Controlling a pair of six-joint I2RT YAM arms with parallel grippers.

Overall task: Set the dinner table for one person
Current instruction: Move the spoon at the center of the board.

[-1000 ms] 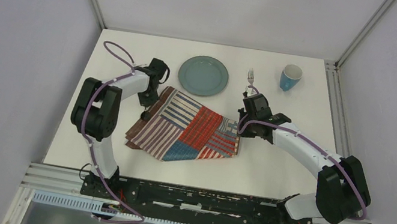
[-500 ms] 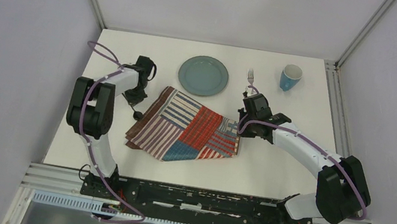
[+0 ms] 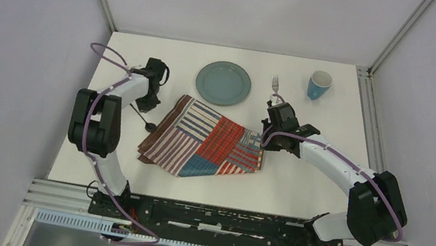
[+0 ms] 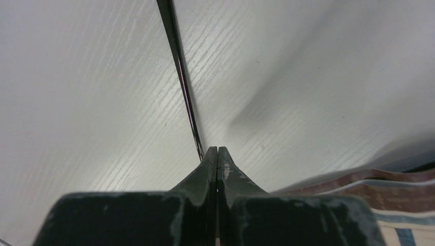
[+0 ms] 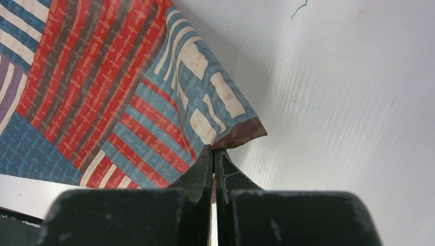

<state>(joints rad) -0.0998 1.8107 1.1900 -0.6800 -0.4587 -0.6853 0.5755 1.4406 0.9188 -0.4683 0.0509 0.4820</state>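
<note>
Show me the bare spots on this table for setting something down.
Bare: the far-left corner of the table beside the plate; the near-right stretch between the placemat and right rail, partly under the right arm. Crowded: plate, fork and cup along the far edge.

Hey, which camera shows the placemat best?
The top view: it shows nearly the whole placemat spread on the table. The right wrist view shows only one corner, pinched in the right gripper. The left wrist view catches just a sliver of its edge at the lower right.
</note>
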